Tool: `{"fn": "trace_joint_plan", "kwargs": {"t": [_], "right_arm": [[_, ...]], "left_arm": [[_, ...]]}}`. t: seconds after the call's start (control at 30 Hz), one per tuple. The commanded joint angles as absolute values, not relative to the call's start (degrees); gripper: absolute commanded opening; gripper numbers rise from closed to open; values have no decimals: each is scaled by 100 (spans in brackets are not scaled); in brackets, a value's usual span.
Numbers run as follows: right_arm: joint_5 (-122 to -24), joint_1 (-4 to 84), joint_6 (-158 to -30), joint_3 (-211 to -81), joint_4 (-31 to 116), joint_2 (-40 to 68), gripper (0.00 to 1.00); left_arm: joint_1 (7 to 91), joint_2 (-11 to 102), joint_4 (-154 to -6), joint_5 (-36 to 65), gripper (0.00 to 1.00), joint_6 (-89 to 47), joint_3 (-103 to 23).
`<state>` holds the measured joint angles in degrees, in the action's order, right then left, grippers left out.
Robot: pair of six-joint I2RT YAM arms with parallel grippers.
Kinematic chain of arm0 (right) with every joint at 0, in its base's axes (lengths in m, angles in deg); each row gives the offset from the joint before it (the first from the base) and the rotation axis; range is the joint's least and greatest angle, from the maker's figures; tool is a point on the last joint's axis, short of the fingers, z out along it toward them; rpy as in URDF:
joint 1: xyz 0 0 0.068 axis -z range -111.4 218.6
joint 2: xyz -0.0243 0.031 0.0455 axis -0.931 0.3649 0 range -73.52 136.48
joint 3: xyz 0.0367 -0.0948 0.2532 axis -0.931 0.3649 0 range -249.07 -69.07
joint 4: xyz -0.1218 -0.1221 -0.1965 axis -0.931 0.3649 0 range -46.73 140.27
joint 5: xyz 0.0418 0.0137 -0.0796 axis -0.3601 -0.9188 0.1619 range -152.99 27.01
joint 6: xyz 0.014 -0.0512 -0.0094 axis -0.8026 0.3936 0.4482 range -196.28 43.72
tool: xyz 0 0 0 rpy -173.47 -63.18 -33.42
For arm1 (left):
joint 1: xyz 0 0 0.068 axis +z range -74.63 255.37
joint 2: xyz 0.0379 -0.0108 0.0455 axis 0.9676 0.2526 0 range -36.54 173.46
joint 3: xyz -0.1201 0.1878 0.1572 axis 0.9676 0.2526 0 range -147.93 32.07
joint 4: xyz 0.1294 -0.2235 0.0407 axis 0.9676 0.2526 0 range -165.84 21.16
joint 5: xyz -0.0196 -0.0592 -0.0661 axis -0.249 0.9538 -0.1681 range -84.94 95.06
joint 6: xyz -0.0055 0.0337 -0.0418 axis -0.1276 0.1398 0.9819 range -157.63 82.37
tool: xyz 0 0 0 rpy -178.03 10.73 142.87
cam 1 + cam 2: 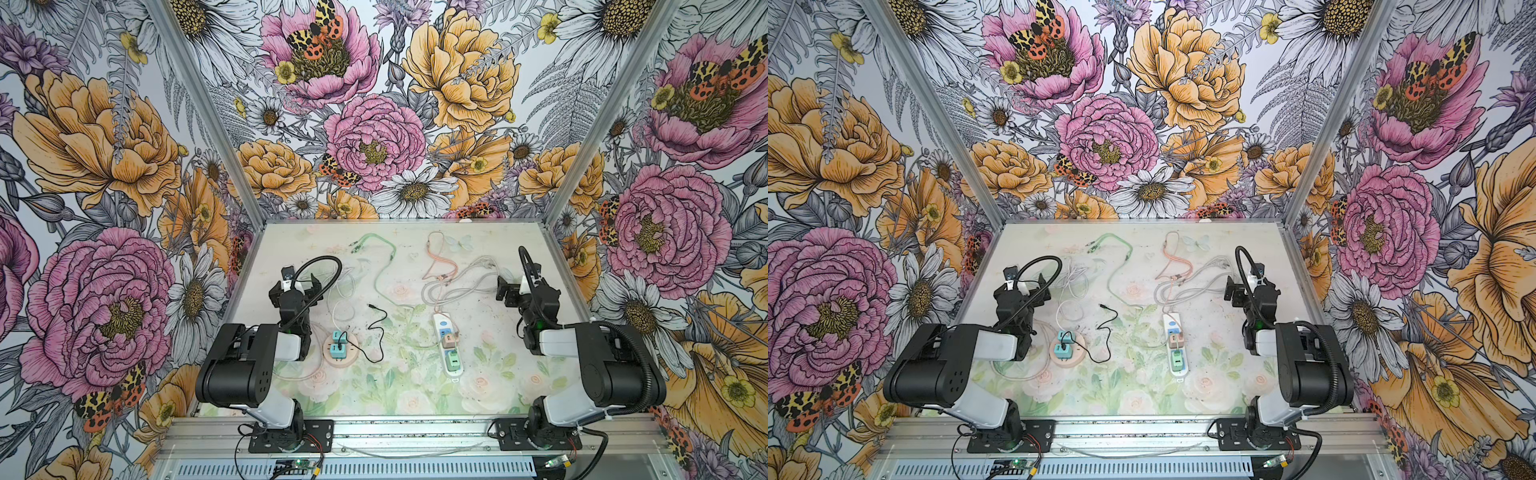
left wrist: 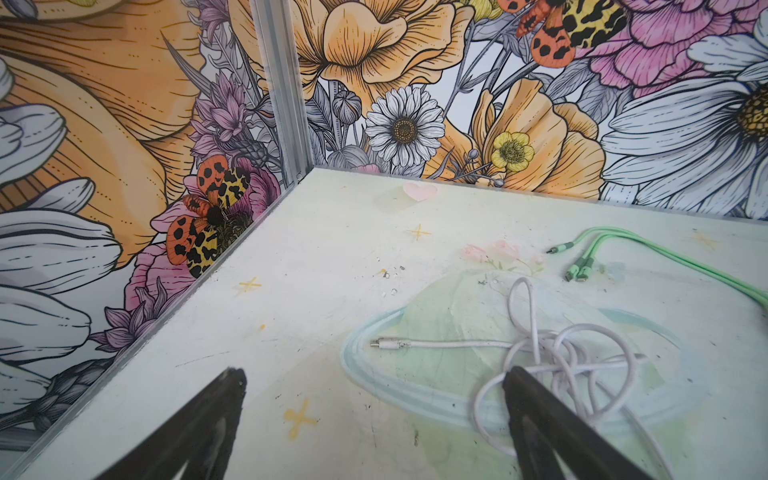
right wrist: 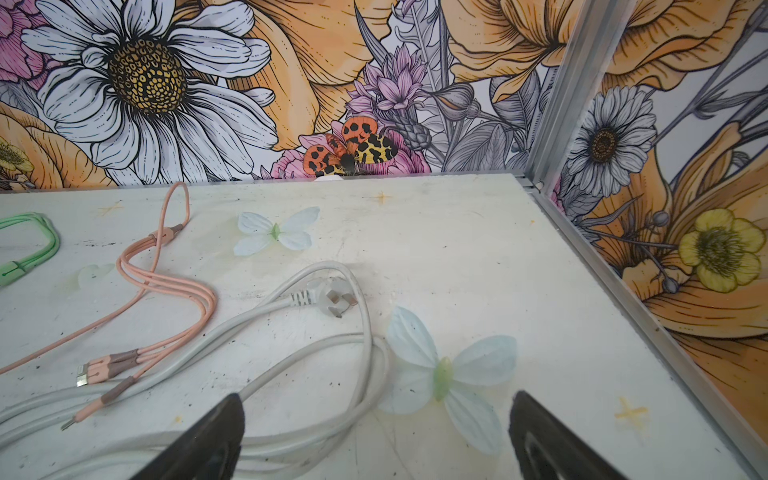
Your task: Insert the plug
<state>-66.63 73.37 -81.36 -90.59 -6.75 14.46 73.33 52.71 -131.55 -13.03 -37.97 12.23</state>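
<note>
Surface: table (image 1: 299, 241) with a pale, scuffed print of roses and butterflies. Enclosure: floral wallpaper panels (image 1: 374, 124) on the back and both sides, joined by aluminium corner posts (image 1: 208, 116).

Loose on the table: green multi-head cable (image 2: 623, 241), pink multi-head cable (image 3: 166, 282), tangled white USB cable (image 2: 561, 353), black cable (image 1: 376, 328). The round base (image 1: 340, 347) carries teal adapters (image 1: 337, 337) and sits just right of the left arm.

White power strip (image 1: 446, 345) lies right of centre, lengthwise front to back, with a pink adapter (image 1: 449, 341) and a green adapter (image 1: 454, 360) seated in it.

Task item: three-pin plug (image 3: 330, 298) on a grey cord (image 3: 291, 353), lying flat with its pins pointing toward the right-hand wall. In the right wrist view it sits ahead of the right gripper (image 3: 378, 400), clear of both fingers. The cord's loops pass under the finger on the cable side; I cannot tell whether they touch. The strip is well apart from this gripper, nearer the front edge.

Right gripper: fingers spread wide, nothing held. Left gripper (image 2: 374, 376): fingers spread wide, empty, left of the white USB cable near the back-left corner
</note>
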Motion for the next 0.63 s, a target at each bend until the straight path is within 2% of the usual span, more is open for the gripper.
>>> {"fn": "trace_joint_plan", "kwargs": {"t": [0.0, 0.6], "right_arm": [[-6672, 7291, -8182, -9104, -790, 1463, 99], [-6549, 7234, -8148, -9148, -691, 1463, 99]], "left_arm": [[7361, 5252, -13178, -1146, 99, -3722, 1131], [7361, 5250, -13175, -1146, 99, -3724, 1132]]}}
